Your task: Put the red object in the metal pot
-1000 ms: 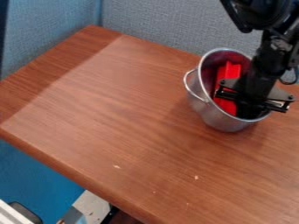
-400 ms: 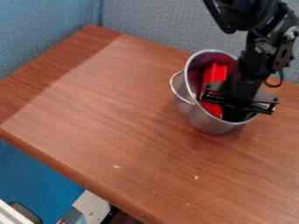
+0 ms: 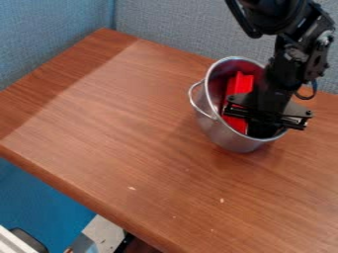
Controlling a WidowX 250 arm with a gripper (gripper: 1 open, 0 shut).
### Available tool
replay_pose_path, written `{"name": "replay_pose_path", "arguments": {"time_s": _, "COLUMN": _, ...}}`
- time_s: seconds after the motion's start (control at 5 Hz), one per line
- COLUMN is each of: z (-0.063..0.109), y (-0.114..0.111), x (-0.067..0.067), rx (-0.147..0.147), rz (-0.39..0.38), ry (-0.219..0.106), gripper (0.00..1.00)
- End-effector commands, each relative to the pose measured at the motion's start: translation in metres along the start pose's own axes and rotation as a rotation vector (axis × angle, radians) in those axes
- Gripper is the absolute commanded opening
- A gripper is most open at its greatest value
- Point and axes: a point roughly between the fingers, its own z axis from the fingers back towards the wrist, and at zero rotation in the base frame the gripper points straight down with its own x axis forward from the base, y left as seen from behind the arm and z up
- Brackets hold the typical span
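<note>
Near the wooden desk's (image 3: 119, 119) right edge, the shiny round steel pot (image 3: 227, 136) has slid slightly leftward; the black gripper (image 3: 264, 112), jaws parting, leaves the bright red plastic block (image 3: 239, 87) inside, delivery essentially done.

Red object (image 3: 240, 87) inside metal pot (image 3: 215, 126) — tool (image 3: 264, 117) there.

The metal pot (image 3: 235, 126) sits at the table's (image 3: 119, 119) three o'clock edge; the red object (image 3: 239, 89) lies inside it.

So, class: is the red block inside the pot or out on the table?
Inside. The red block shows within the pot's rim, with the gripper reaching in over it.
</note>
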Motion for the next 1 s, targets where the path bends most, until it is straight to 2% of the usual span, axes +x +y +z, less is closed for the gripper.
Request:
{"name": "replay_pose_path", "arguments": {"time_s": 0.0, "z": 0.0108, "y": 0.0112, "x": 0.0044, "rx": -0.006, "rz": 0.046, "ry": -0.016, "gripper": 1.0}}
{"name": "replay_pose_path", "arguments": {"time_s": 0.8, "z": 0.0182, "y": 0.0199, "x": 0.0058, "rx": 0.0, "rz": 0.059, "ry": -0.044, "gripper": 1.0}}
